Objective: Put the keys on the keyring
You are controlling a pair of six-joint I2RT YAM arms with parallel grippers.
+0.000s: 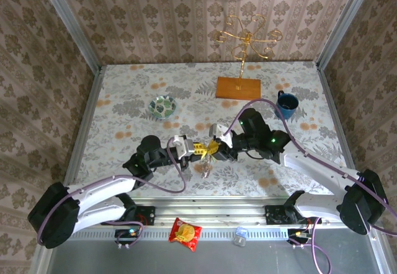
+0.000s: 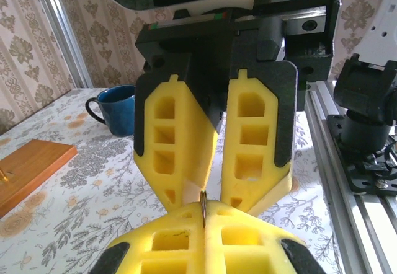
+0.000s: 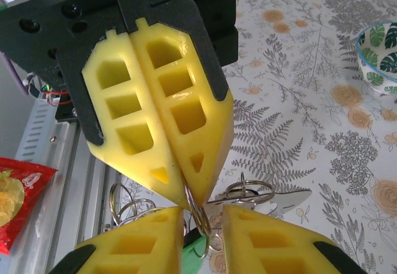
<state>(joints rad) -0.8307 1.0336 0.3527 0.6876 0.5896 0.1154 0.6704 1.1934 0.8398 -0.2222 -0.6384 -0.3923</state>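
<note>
Well above the table (image 3: pixel 298 69), the left pincer (image 3: pixel 186 203) stood clamped on the thin wire keyring (image 3: pixel 197 217) while the right pincer (image 3: pixel 203 249) gaped slightly around it, the light, stiff, probably slippery keys (image 3: pixel 282 198) dangling below, likely best pinched flat.

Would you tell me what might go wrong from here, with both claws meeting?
The left claw pinches only a thin ring wire at its very tips, so a tug may pull it free and drop the keys. The right claw stands open close against it, so closing could miss the ring or knock it loose.
</note>
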